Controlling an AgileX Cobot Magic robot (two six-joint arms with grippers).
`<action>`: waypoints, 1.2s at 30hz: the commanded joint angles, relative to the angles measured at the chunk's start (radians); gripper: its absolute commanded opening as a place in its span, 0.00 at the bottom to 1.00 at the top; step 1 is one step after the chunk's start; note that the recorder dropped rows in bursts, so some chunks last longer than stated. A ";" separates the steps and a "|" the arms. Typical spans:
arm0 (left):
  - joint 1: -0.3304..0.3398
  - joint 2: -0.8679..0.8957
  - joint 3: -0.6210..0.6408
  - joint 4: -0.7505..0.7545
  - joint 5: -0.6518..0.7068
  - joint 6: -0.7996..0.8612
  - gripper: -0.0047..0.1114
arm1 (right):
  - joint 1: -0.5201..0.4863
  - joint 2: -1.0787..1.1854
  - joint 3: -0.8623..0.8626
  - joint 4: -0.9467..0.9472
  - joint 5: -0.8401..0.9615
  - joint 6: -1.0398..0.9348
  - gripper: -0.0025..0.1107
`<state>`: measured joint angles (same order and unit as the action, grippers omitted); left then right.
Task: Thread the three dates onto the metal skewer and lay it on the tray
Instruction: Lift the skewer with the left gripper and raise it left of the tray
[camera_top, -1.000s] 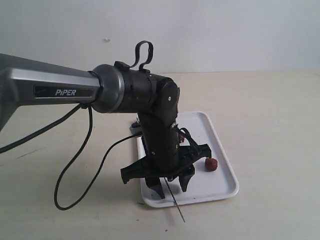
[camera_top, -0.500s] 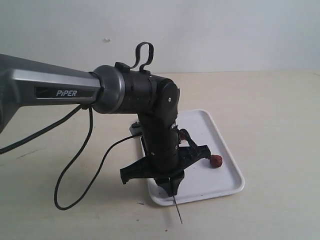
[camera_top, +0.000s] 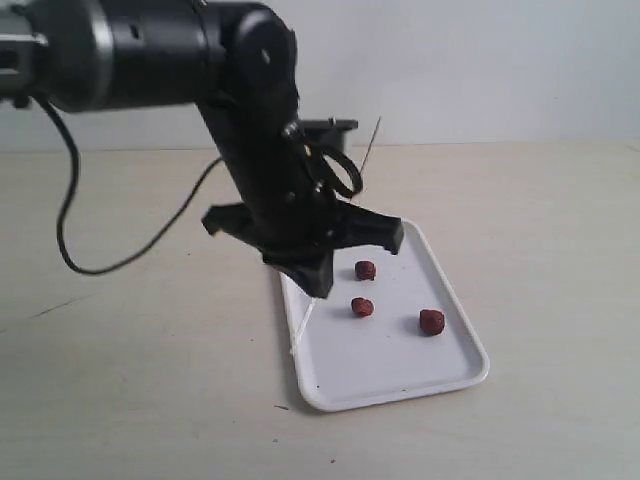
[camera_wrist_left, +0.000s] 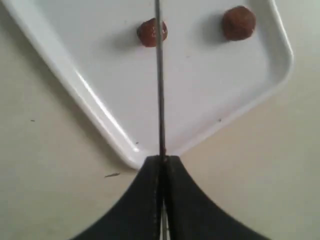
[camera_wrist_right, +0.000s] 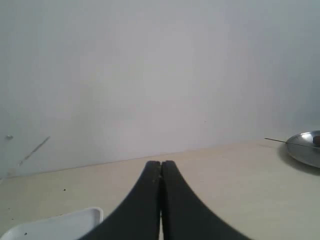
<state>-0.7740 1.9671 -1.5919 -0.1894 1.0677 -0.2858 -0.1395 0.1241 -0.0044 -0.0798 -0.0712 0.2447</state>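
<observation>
Skewer (camera_wrist_left: 160, 85) pinched tight in the left end effector (camera_wrist_left: 161, 159), slanting over the left rim of the tray (camera_top: 400, 375), centre of the exterior view. Three dates (camera_top: 362, 307) sit loose on it, lower right. Right end effector (camera_wrist_right: 161, 164) pressed together, gripping nothing.

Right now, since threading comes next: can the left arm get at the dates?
Probably yes: the left gripper, shut on the skewer, hangs at the tray's edge, and the dates lie uncovered with nothing between.
</observation>
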 joint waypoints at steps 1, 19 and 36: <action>0.026 -0.158 -0.002 0.112 0.153 0.324 0.04 | -0.007 -0.007 0.004 -0.004 -0.004 -0.010 0.02; 0.184 -0.356 0.421 -0.137 0.053 1.136 0.04 | -0.007 -0.007 0.004 -0.004 -0.006 -0.010 0.02; 0.257 -0.559 0.504 -0.139 0.021 1.057 0.04 | -0.007 -0.007 0.004 0.108 -0.370 0.457 0.02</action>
<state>-0.5504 1.4261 -1.1037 -0.3356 1.1035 0.8045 -0.1395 0.1235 -0.0044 0.0138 -0.3859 0.5212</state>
